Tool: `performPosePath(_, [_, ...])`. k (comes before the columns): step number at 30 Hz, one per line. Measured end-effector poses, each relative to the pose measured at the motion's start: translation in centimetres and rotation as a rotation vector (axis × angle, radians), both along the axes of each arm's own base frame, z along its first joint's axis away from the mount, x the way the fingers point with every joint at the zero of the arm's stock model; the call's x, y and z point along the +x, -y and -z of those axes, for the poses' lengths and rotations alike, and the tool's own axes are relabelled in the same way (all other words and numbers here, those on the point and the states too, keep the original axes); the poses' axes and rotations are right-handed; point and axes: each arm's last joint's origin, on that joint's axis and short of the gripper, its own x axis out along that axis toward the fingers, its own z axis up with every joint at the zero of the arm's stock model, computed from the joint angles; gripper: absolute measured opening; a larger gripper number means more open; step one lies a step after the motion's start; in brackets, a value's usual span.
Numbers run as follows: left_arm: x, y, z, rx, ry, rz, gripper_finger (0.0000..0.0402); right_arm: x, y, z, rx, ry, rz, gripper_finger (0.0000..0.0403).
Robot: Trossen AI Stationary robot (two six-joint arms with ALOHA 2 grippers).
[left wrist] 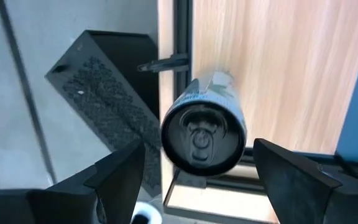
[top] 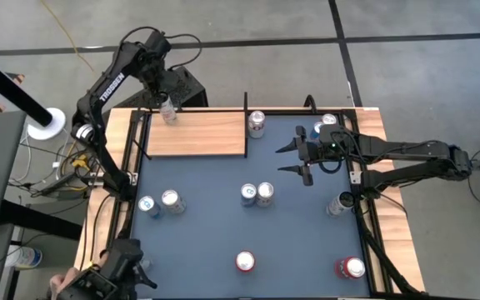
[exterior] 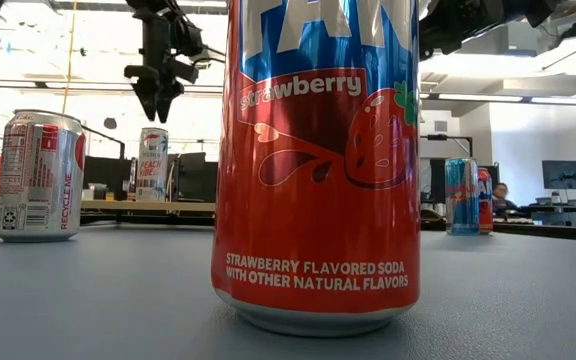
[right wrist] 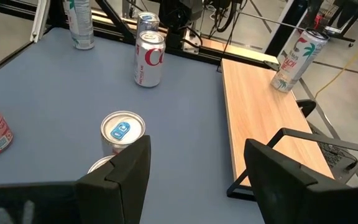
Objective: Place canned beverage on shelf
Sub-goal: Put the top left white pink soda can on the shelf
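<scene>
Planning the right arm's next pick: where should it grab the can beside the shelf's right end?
Probably around the mid-body of the upright can, coming from the right, where the open right claw already is. The shelf closes off its left; its round wall suits claw fingers on opposite sides.

The shelf [top: 197, 133] is bare across most of its board; only a white can [top: 168, 110] stands at its far-left corner. Another can [top: 257, 124] stands just right of the shelf's right edge. On the worktop [top: 207, 242], two cans [top: 257, 194] stand together at the centre, with open surface around them.
</scene>
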Motion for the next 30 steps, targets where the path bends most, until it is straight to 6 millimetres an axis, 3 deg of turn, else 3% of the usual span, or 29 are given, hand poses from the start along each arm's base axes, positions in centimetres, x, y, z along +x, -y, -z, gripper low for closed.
performPosePath(30, [-0.02,-0.29,0.3,-0.02,0.022,-0.023,0.0286,-0.16,-0.03,0.39,0.008,-0.043,0.0,0.0249])
